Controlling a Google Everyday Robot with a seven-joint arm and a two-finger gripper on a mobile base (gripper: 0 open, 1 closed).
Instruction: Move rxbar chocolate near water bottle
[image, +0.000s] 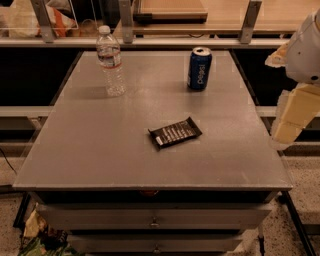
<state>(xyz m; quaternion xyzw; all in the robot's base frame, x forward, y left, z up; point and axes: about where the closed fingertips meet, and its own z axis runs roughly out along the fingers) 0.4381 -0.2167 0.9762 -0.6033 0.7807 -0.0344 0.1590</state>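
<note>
1. The rxbar chocolate (175, 133) lies flat near the middle of the table (100, 150), turned at a slant and well apart from the water bottle (110, 61), which stands upright at the back left
2. The gripper (290, 120) hangs off the table's right edge, beside the top rather than over it and well apart from the bar; it is fully open, and we see nothing held in it
3. Our first worry is the pick: the bar is thin and lies flush on a smooth top, so a descent that stops short would likely close on air, while one that lands off-centre or ignores the slant could shove or spin the bar instead of lifting it
4. We also judge the wrapper slippery; a pinch near a crimped end could let the bar droop and drop on the way over
5. The bottle looks tall, narrow and light, so an arm that comes in low, or a set-down too tight against it, could tip it and send it rolling towards the edge
6. The blue soda can (199, 68) stands upright at the back, to the right of the bottle and apart from it; a reach that swings across the back of the table could knock it over
7. Between bar and bottle we see only bare tabletop, so nothing stands in the direct way
</note>
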